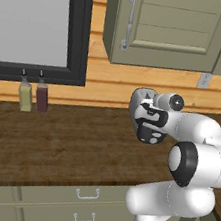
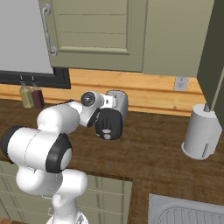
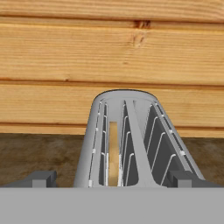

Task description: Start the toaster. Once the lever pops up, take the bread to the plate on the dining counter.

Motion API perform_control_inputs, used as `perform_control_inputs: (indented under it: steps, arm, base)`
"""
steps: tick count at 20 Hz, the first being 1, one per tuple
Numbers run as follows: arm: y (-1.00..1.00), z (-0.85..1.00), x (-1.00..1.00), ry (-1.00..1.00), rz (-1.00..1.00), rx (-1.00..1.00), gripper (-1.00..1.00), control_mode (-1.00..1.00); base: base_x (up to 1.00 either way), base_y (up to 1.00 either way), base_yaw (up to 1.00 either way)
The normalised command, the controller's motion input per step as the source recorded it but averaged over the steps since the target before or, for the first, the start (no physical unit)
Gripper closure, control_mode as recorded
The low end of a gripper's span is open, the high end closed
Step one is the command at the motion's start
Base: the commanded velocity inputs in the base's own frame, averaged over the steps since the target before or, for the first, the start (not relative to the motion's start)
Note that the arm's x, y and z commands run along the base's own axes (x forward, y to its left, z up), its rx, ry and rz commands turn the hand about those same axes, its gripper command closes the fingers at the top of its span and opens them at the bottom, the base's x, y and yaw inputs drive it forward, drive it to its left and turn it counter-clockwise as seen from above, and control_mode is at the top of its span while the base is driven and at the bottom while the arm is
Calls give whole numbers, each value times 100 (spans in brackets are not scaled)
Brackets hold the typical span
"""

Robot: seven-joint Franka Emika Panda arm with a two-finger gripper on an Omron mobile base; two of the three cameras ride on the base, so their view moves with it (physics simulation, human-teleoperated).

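Wood-grain surface (image 1: 66, 146) runs wall to wall under a plank backsplash, drawers below its front edge. I see a dark-framed window (image 1: 79, 31) at upper left and a grey-green wall cabinet (image 2: 100, 30) with a bar handle overhead.

The toaster (image 2: 119, 104) stands on the surface close against the backsplash. In both base views my arm's wrist sits right in front of it and covers part of it; the rounded silver top and the dark near end below the wrist stay clear.

The jaws are released, spread wide with nothing between them. In the hand view the gripper (image 3: 112, 177) hangs just over the toaster's near end, the left tip off the body's left side, the right tip over its right part. I look straight down the two slots from there.

The bread (image 3: 113, 151) sits down in the left slot as that view shows it, a thin tan strip; the right slot shows bare wire guides.

To the toaster's right, well apart, a paper towel roll (image 2: 201, 133) stands upright. A sink corner (image 2: 183, 212) lies at lower right. Two small bottles (image 1: 33, 95) stand under the window, far left.
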Motion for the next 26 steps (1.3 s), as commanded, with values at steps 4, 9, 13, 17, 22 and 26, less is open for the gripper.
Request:
perform_control_inputs:
  steps: [4,9,13,17,22,26]
  arm:
    - [0,0,0,0,0,0,-100,-100]
    - [0,0,0,0,0,0,-100,-100]
    - [0,0,0,0,0,0,-100,-100]
    - [0,0,0,0,0,0,-100,-100]
    - [0,0,0,0,0,0,-100,-100]
    - [0,0,0,0,0,0,-100,-100]
  base:
    - [0,0,0]
    - [0,0,0]
    - [0,0,0]
    - [0,0,0]
    - [0,0,0]
    - [0,0,0]
